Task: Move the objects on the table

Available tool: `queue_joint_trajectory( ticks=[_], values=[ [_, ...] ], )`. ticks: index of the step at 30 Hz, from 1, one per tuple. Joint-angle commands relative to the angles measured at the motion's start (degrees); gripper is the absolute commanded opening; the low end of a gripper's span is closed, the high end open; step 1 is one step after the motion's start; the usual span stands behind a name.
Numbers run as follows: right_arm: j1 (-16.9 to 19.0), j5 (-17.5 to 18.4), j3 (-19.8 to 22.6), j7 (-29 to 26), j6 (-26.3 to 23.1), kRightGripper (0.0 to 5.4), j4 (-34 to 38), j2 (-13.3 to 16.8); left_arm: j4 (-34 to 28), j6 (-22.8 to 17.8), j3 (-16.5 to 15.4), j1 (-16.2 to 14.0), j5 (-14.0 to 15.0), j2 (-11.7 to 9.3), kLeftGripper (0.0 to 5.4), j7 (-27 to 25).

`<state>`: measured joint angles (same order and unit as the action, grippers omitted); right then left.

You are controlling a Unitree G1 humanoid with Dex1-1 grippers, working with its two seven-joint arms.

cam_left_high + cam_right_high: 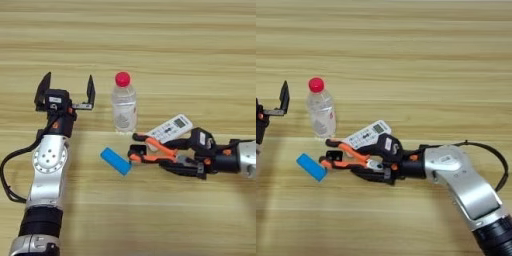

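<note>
bottle [123,102], remote [170,128], pliers [155,150] and blue bar [115,161] crowd mid-table (far planks lie open).

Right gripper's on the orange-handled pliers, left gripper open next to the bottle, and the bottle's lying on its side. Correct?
One thing is wrong: the clear plastic bottle with red cap stands upright on the light wooden table, as the left eye view shows. The rest holds: the right gripper is on the orange-handled pliers, and the left gripper is open beside the bottle.
</note>
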<state>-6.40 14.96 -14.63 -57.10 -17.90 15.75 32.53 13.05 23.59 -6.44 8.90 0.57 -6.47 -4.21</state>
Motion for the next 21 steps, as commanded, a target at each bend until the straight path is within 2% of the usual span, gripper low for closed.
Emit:
queue_joint_trajectory(
  ticks=[1,4,7,14,21],
  values=[
    [-2.5,1.7,5.4,-1.0,0.8,2.33,-1.2,3.2,0.0,0.2,0.2,0.3,0.2,-0.5,5.4,-0.4],
    [-2.5,2.0,8.7,-2.3,1.5,2.33,-3.4,5.9,0.0,0.2,0.1,0.3,0.4,-0.5,5.4,-0.5],
    [-1.6,1.6,10.1,-3.7,2.9,2.33,-6.0,7.8,0.2,0.2,0.1,0.4,0.5,-0.5,5.4,-0.6],
    [0.7,-0.4,10.2,-8.8,9.1,2.33,-14.5,11.0,0.8,0.3,0.0,0.6,0.7,-0.6,5.4,-1.0],
    [2.1,-4.0,8.4,-10.1,14.2,2.33,-21.0,11.5,0.9,0.5,0.0,0.6,0.9,-0.9,5.4,-1.2]
  ],
)
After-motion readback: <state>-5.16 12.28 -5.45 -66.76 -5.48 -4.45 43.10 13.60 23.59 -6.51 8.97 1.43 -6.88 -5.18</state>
